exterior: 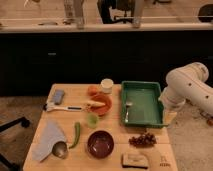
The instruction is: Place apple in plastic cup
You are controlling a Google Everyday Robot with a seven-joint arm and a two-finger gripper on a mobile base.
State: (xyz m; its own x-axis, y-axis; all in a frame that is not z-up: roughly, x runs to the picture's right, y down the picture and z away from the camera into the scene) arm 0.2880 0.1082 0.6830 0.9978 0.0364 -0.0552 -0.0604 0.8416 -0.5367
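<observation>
Approach step, seemingly: the released end effector (170, 118) hangs at three o'clock of the tabletop (75, 93) and must reach toward ten o'clock for the apple (92, 90).

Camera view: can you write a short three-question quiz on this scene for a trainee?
1. True or false: the apple already sits inside a cup.
2. Where is the gripper? A) touching the apple B) by the right edge of the green tray C) over the left end of the table
3. Which fruit lies in front of the green tray, near the table's front edge?

Key
1. False: it lies on the table beside the orange bowl.
2. B; it is open and holds nothing.
3. The grapes.
</observation>
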